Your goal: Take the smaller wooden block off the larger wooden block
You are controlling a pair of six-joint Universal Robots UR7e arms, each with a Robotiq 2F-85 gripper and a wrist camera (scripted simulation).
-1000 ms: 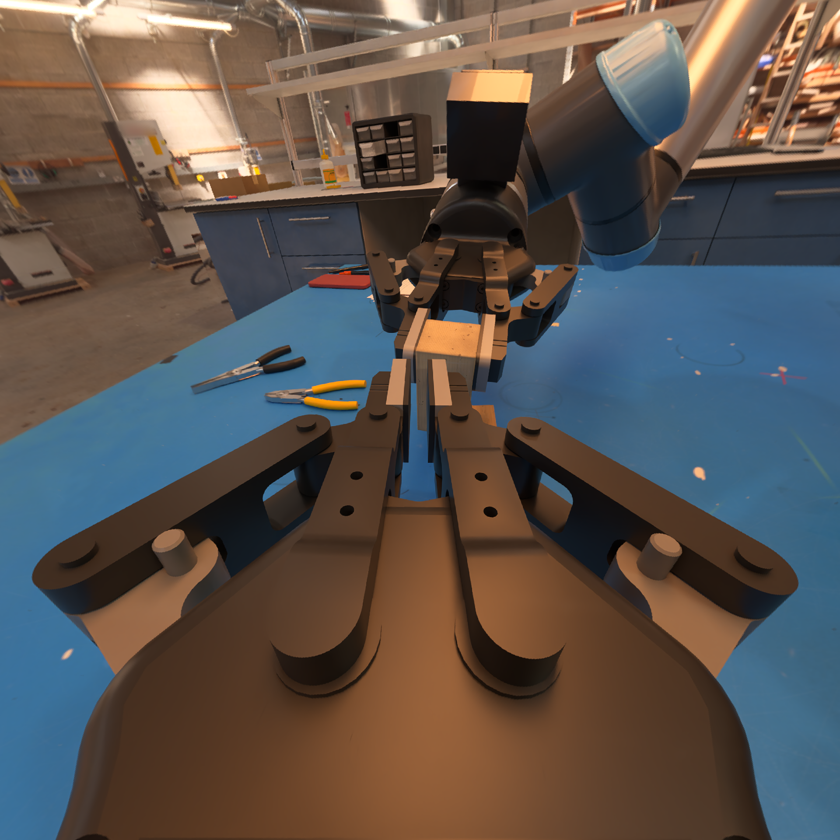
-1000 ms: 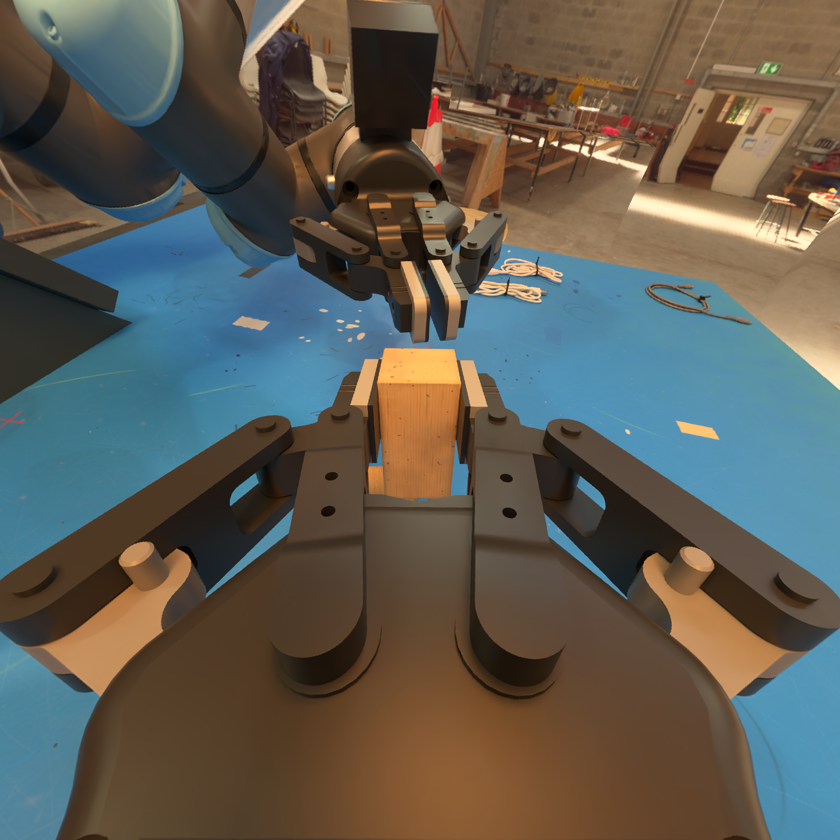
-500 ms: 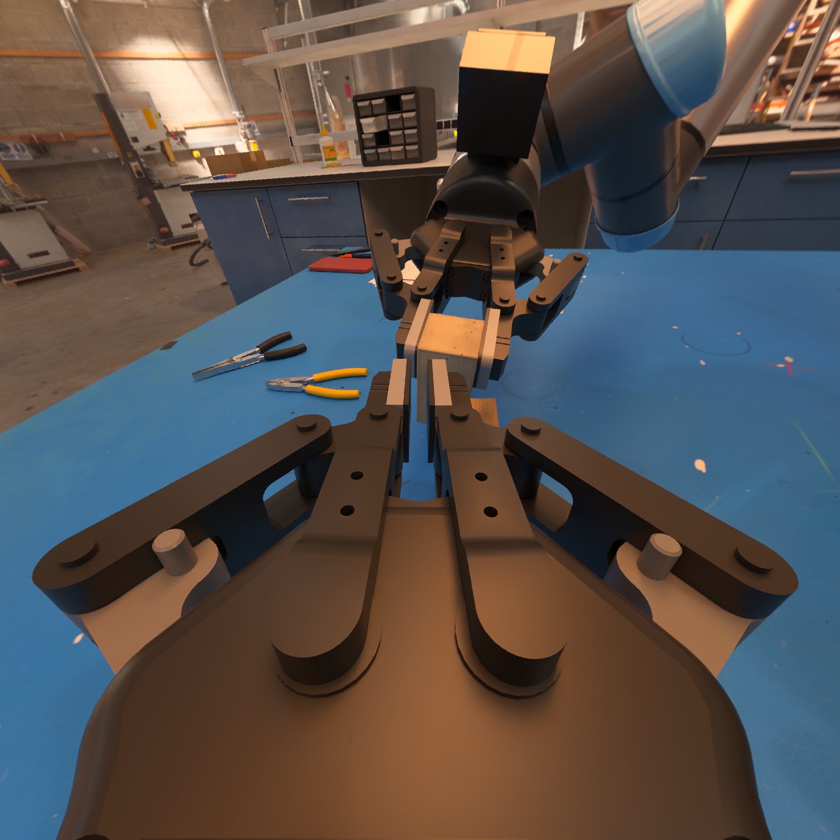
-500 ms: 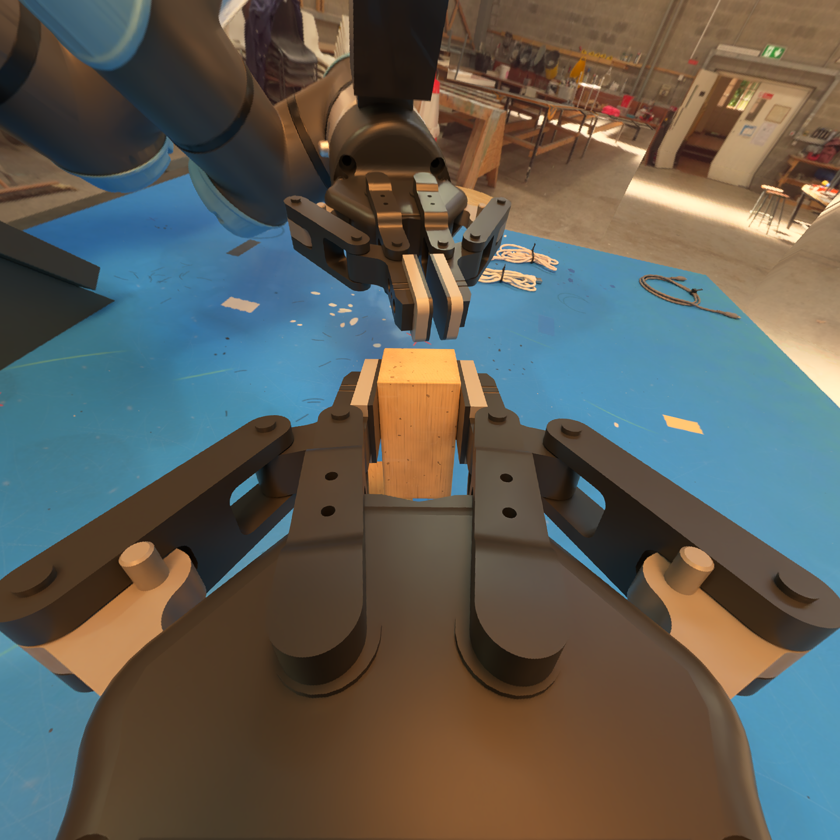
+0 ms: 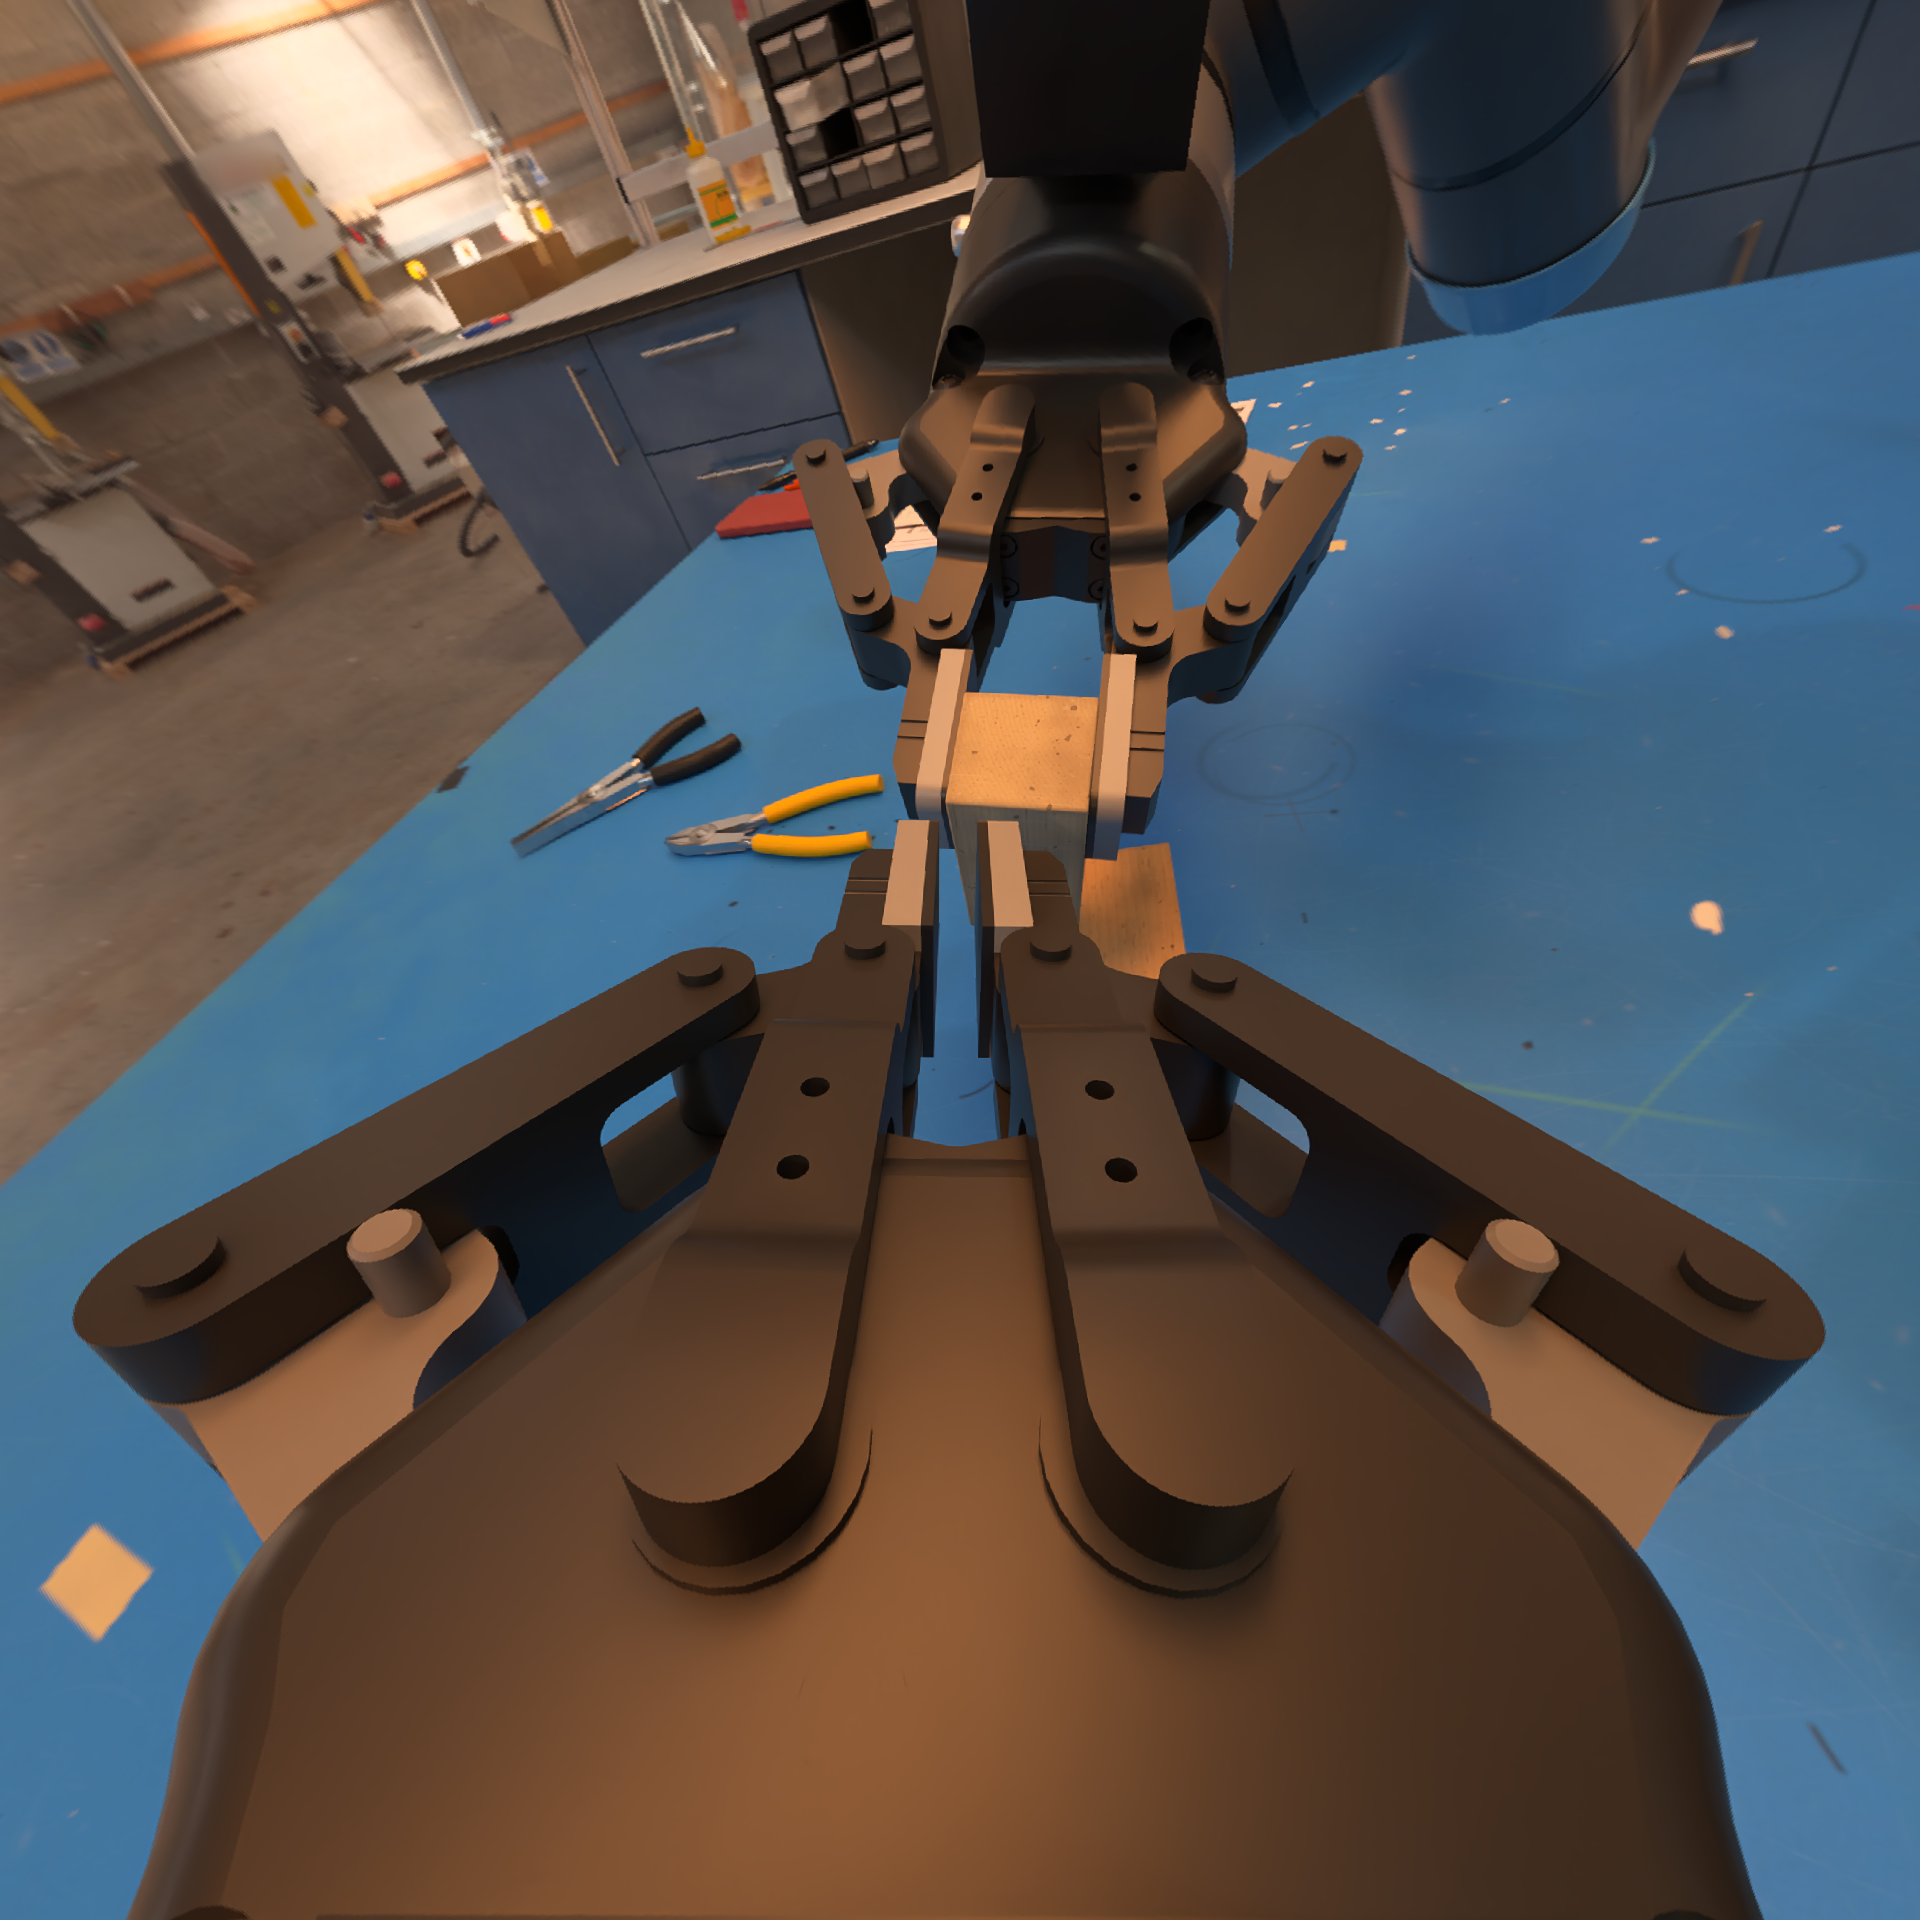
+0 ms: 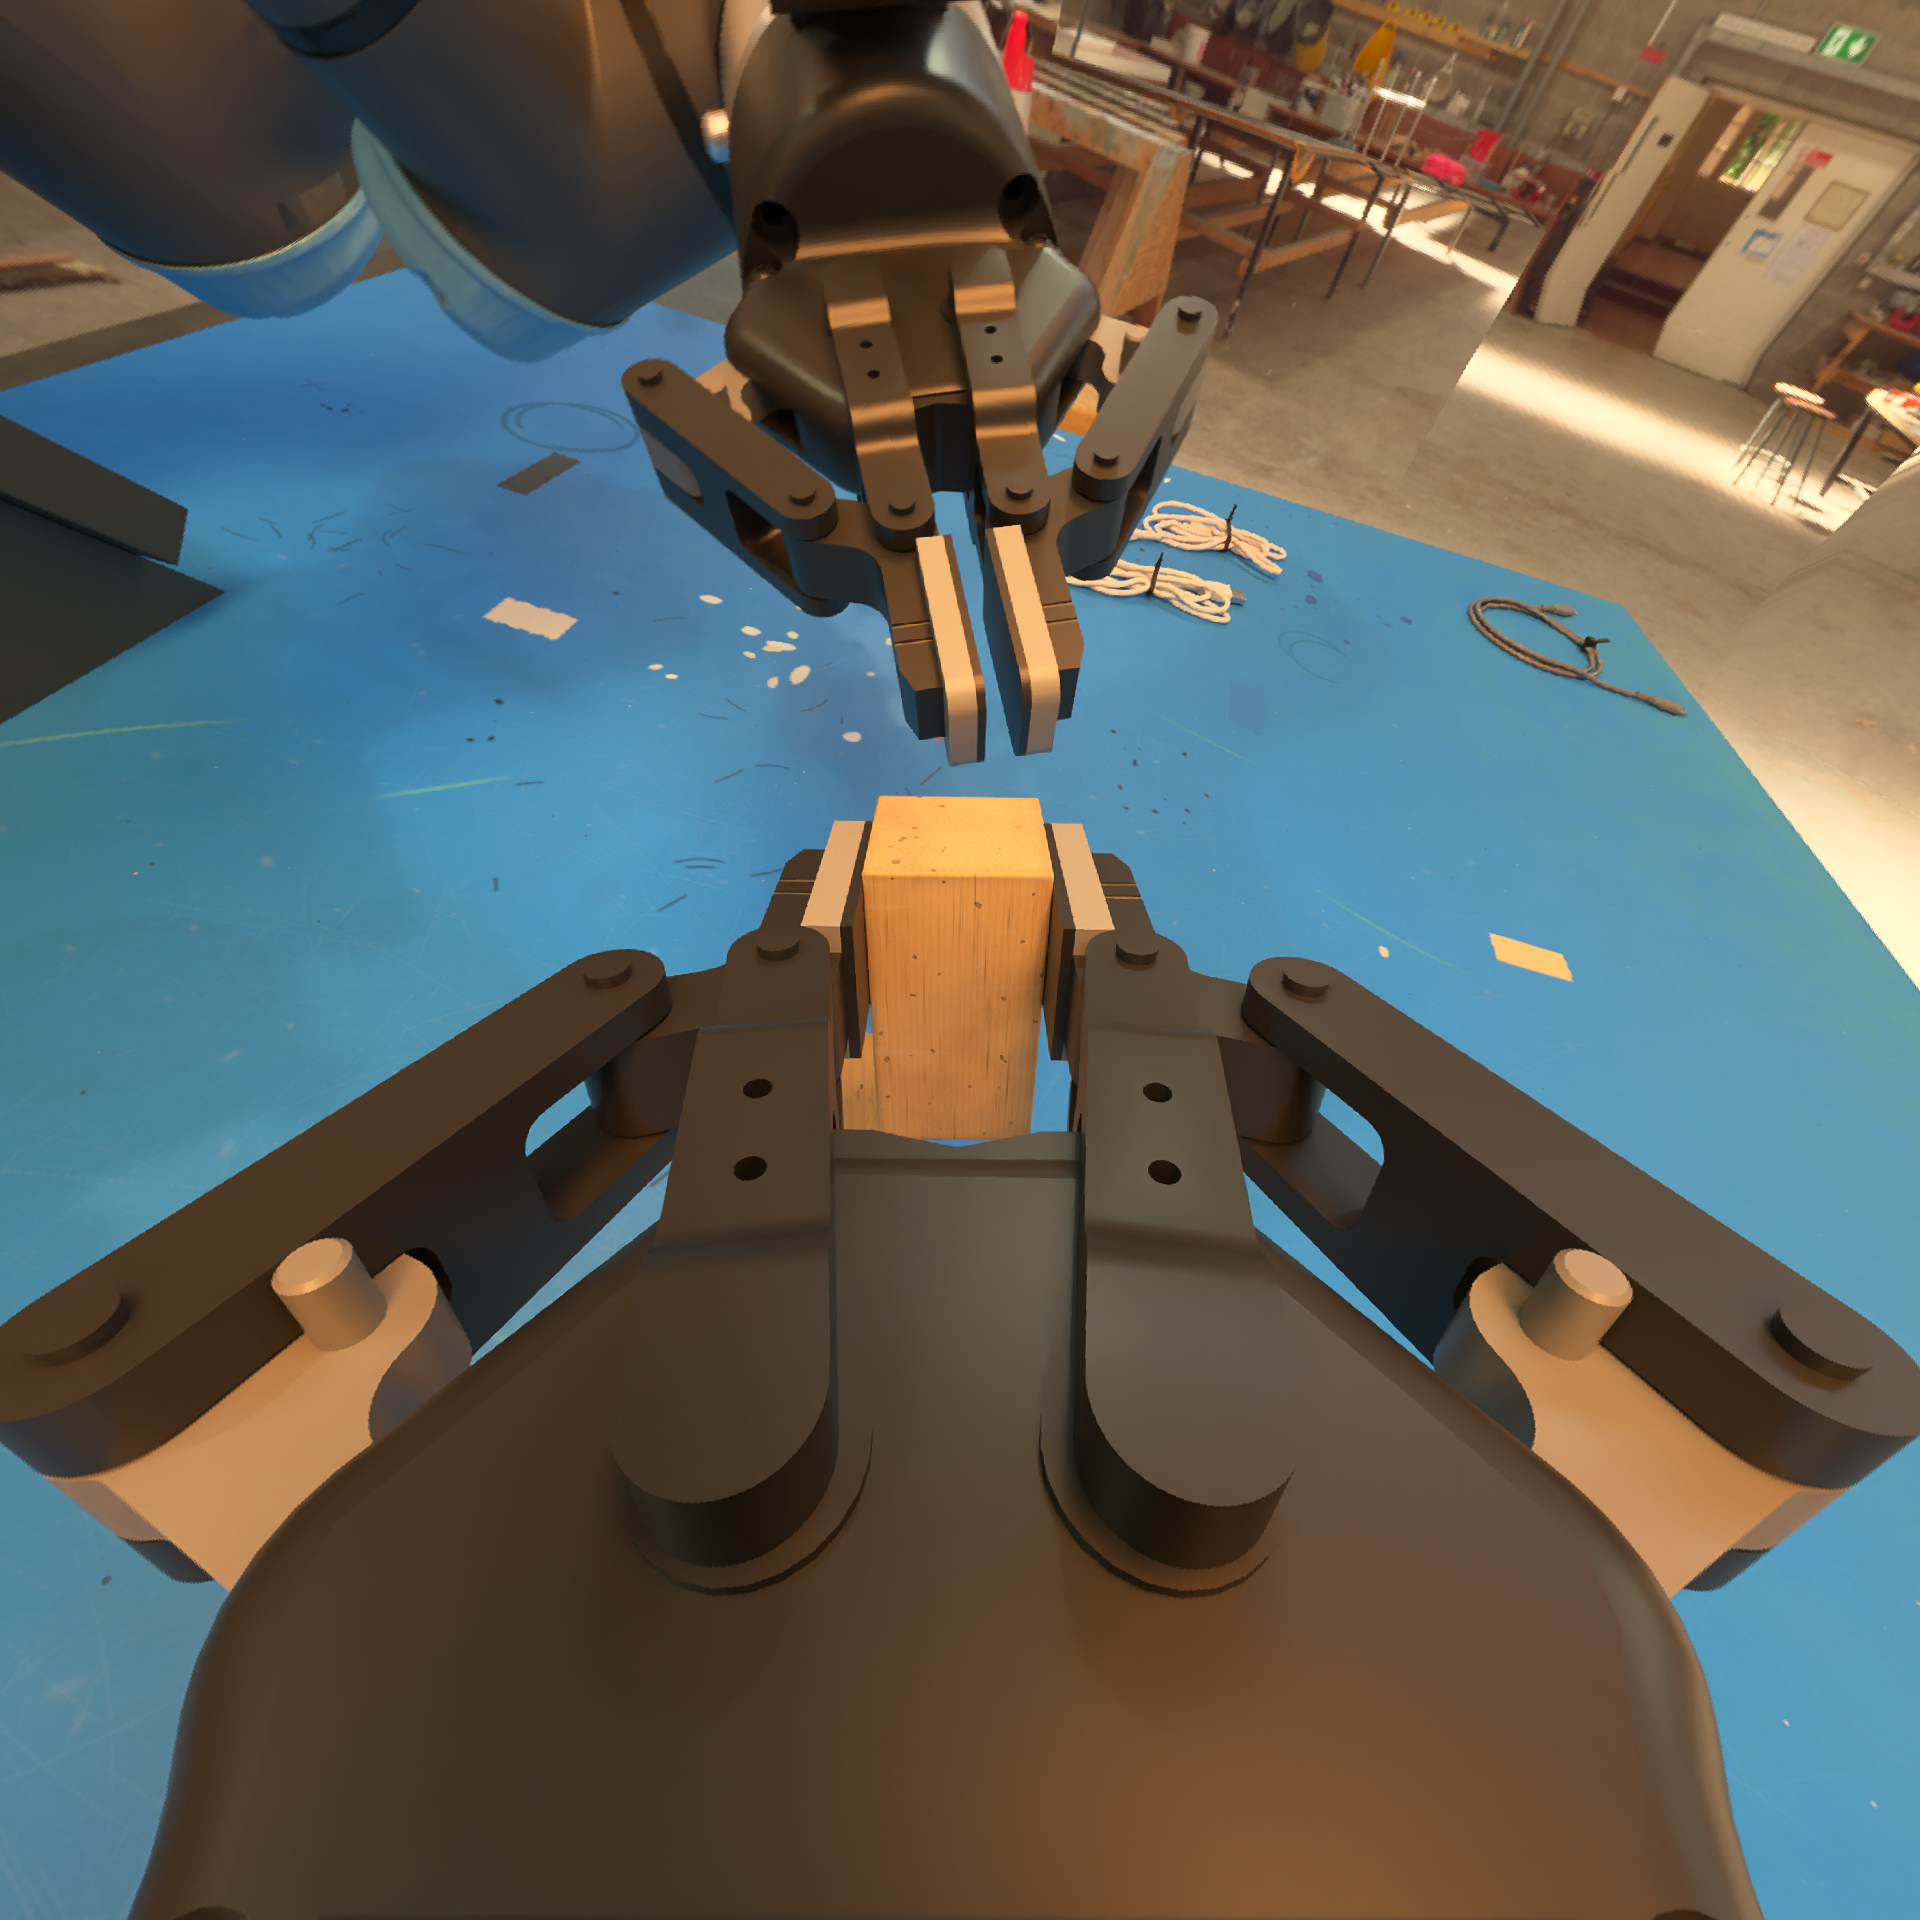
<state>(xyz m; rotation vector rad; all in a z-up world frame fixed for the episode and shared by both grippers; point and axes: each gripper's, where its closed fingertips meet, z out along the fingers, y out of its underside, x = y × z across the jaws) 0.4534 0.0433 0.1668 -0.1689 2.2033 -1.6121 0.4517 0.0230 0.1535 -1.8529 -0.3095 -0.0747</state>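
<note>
Step, as judged: smaller wooden block gripped by right gripper, lift-off under way or about to start. Larger wooden block only partly seen below and beside it; contact between the two cannot tell. Next move calls for straight raise, then carry aside onto blue table.

Right pads flat on block's two sides, jaws half spread to block's width. Left gripper empty, nearly closed, narrow gap, just short of block. Farther off: pliers, rope coils.
</note>
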